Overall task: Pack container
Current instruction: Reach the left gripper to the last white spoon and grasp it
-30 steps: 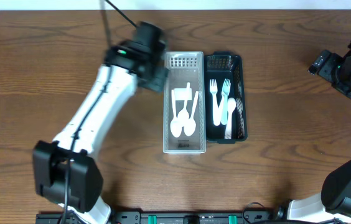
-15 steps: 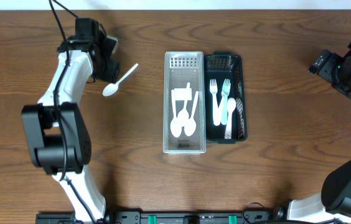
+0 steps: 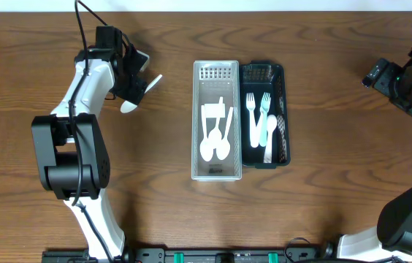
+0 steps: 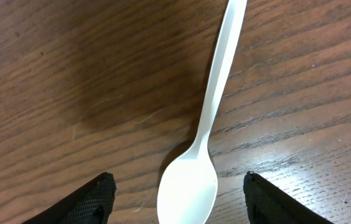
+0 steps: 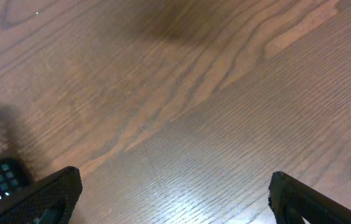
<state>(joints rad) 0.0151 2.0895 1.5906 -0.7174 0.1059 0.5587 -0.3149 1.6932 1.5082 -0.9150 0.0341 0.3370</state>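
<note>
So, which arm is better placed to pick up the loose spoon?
Left. The left gripper, open, hovers right over the white plastic spoon; the right gripper is far from it.

Spoon (image 4: 208,124) partly out of sight
Overhead, the left gripper (image 3: 137,86) covers its middle; the left wrist view crops its handle tip and bowl.

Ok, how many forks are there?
2. Both lie in the black bin, tines toward its mesh end: the first fork nearer the clear bin, the second fork beside it. Others may hide under that cutlery.
</note>
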